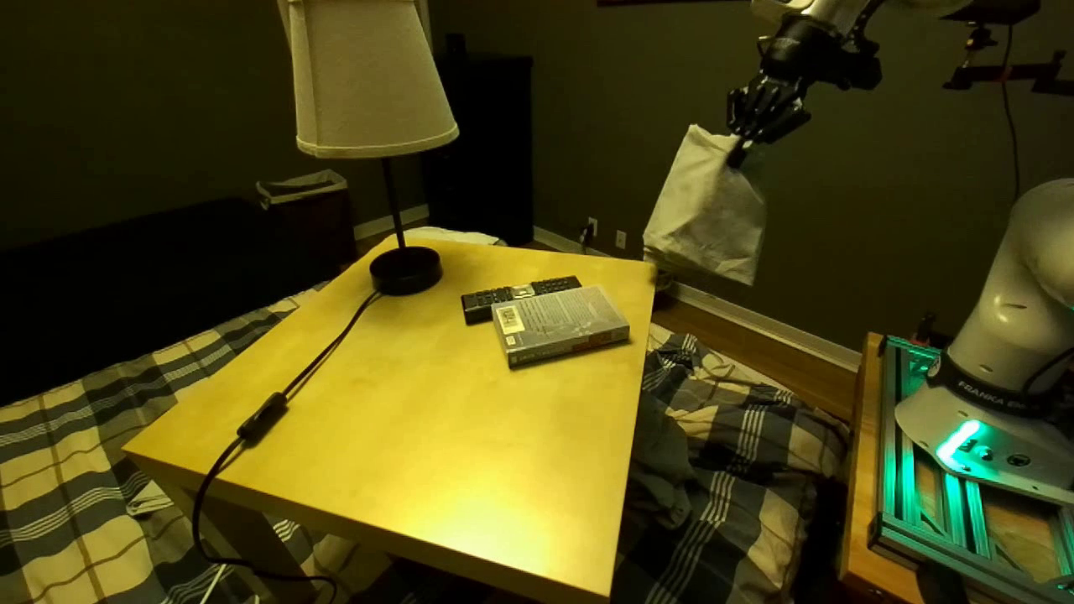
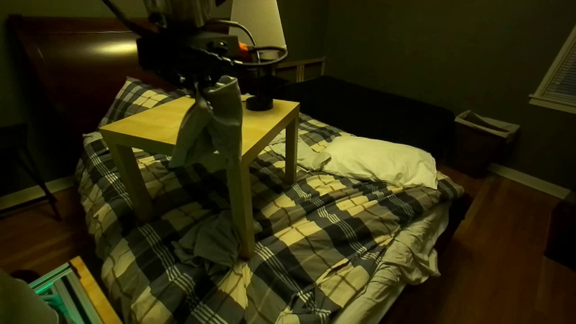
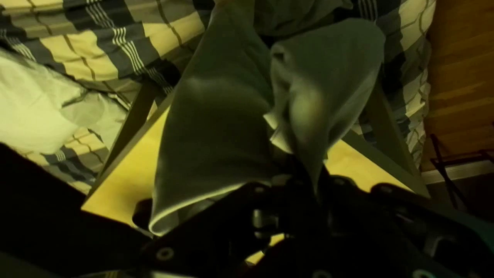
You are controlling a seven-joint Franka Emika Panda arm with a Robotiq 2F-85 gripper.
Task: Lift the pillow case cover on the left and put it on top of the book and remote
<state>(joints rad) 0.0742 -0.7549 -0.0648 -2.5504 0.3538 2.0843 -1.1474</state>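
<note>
1. Hangs in mid-air as a pale pillow case cover (image 1: 705,214), held by the gripper (image 1: 740,149) just right of the far right corner of the table (image 1: 394,411) in an exterior view.
2. Looks thin and soft there, whitish with a yellow tinge, creased across the lower part and peaked at the upper left beside the grip.
3. Looks duller and grey-green in an exterior view, falling in a tall rolled fold (image 2: 228,117) on the right and a loose flap (image 2: 191,139) spreading down to the left.
4. Spreads, in the wrist view, into a broad panel (image 3: 220,127) on the left and a smaller crumpled lobe (image 3: 335,85) on the right, with a paler hem along the near left edge.
5. Points mainly downward, long axis close to upright, leaning slightly with lower end toward the table; widens from pinched top to hem.
6. Is nipped at the top between jaws nearly together, with cloth filling the gap.
7. Cannot quite make out the depth of the grip in the wrist view, too dark and blurred there.
8. Hangs to the right of the book (image 1: 560,323) and the remote (image 1: 522,291) on the far right part of the table, remote farther and partly hidden behind the book.
9. Hangs well apart from the lamp (image 1: 373,92) on the far left part of the table, and higher than the plaid bedcover (image 2: 310,243).
</note>
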